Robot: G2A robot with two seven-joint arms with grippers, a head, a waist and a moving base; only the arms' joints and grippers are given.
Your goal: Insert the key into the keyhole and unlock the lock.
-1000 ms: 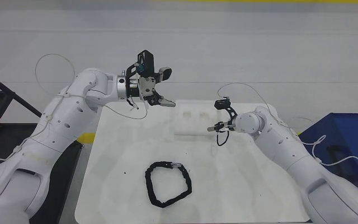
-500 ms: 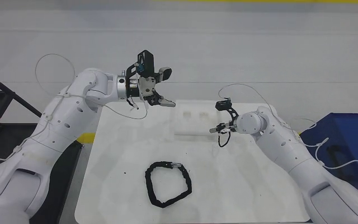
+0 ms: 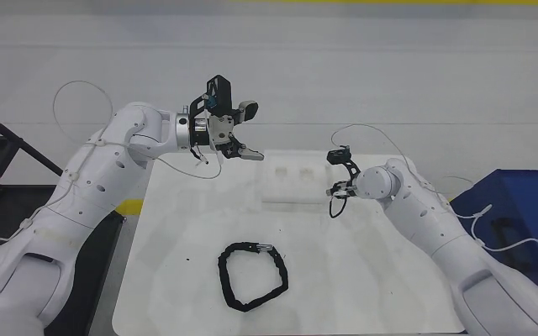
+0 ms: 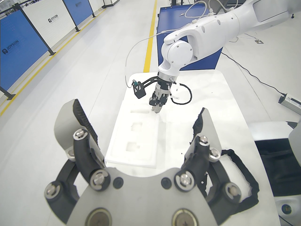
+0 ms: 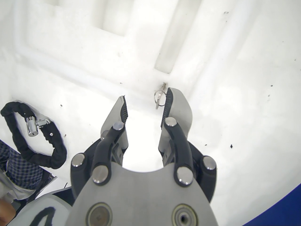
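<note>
A small silver key point(image 5: 159, 97) on a ring lies on the white foam block point(image 5: 77, 55), just past a narrow slot. My right gripper point(image 5: 147, 97) hangs over it, open, with one fingertip point(image 5: 172, 95) right beside the key and nothing gripped. In the top view this gripper point(image 3: 332, 192) is at the foam block's point(image 3: 290, 195) right end. The black sleeved chain lock point(image 3: 252, 275) lies looped on the table nearer the front, its silver lock body point(image 5: 31, 128) resting at the loop's ends. My left gripper point(image 3: 245, 152) is open and raised over the table's back left part.
The white table point(image 3: 395, 286) ends just right of the right arm, with a blue bin point(image 3: 504, 210) beyond it. The foam block has several shallow recesses point(image 4: 136, 126). In the left wrist view, part of the chain point(image 4: 244, 177) shows past the left gripper point(image 4: 138, 111).
My right gripper has shifted slightly to the right along the foam block's end and turned more downward. The left arm and the chain lock have not moved.
</note>
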